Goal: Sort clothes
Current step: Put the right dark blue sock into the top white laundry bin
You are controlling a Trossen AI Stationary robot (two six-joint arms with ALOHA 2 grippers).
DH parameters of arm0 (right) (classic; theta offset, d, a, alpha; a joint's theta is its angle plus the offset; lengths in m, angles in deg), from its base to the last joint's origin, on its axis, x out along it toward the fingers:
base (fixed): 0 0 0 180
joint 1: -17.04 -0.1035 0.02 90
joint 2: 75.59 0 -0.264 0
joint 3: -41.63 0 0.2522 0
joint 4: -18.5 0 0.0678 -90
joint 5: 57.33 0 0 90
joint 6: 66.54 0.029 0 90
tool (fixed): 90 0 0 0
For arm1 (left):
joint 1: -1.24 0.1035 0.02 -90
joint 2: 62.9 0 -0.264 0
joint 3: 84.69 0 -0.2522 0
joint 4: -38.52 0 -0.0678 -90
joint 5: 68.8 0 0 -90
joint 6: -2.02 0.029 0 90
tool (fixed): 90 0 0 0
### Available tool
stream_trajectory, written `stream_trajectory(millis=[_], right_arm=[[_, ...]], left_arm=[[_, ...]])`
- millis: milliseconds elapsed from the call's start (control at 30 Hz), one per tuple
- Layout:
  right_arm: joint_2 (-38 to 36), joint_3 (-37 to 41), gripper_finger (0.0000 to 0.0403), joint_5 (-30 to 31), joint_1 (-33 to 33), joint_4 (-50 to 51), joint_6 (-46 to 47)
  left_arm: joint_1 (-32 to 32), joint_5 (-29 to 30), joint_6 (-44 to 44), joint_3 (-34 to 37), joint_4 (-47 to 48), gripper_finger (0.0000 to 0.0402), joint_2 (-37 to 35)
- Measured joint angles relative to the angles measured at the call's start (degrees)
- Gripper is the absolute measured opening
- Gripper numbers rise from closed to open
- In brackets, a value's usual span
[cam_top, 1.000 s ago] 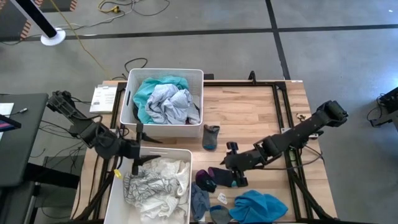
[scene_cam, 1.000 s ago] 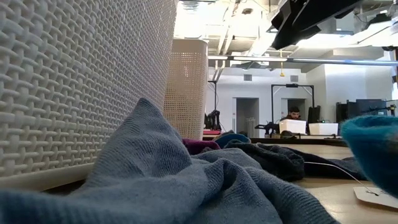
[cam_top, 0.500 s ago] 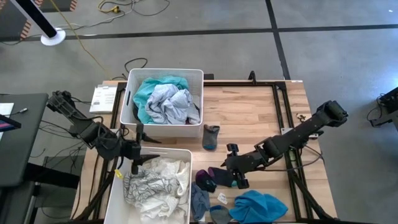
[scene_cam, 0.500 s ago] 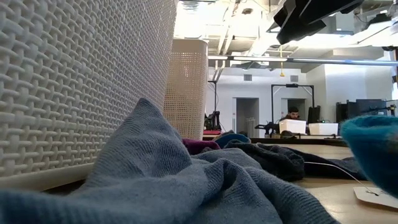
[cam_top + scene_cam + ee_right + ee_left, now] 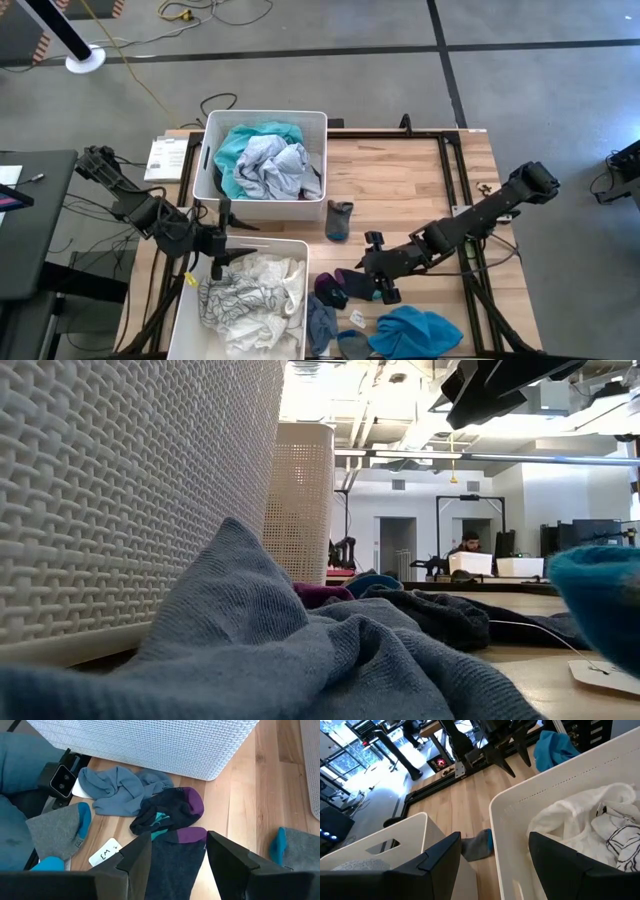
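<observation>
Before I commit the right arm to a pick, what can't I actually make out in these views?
- Low view: grey-blue garment and bin wall block most of the table; only the right gripper shows.
- High view: lower layers in the far bin and near bin are covered by top clothes.
- Right wrist view: navy-purple sock runs under the right gripper; contact unclear.
- Paper tag: marking too small to read in the high view.

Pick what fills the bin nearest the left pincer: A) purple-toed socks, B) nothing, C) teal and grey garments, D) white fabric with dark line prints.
D: the bin beside the left pincer holds white printed fabric; the teal and grey garments fill the other bin.
</observation>
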Motion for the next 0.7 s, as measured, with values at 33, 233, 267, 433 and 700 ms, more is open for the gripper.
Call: stream_trajectory(millis=[33, 233, 267, 433, 700], right_arm=[[0.00, 0.00, 0.0202, 0.00, 0.00, 0.02, 0.00], [0.00, 0.00, 0.0202, 0.02, -0.54, 0.05, 0.00], [0.00, 0.00, 0.0202, 0.02, -0.72, 0.09, -0.02], [0.14, 0.00, 0.0202, 0.02, -1.09, 0.97, -0.03], [1.96, -0.02, 0.0202, 0.04, -0.98, 1.13, 0.02]], left_arm=[[0.00, 0.00, 0.00, 0.00, 0.01, 0.0229, 0.00], [0.00, 0.00, 0.00, 0.00, 0.00, 0.0229, 0.00], [0.00, 0.00, 0.00, 0.00, -0.01, 0.0229, 0.00], [0.00, 0.00, 0.00, 0.00, 0.01, 0.0229, 0.00], [0.00, 0.00, 0.02, 0.00, 0.01, 0.0229, 0.00]])
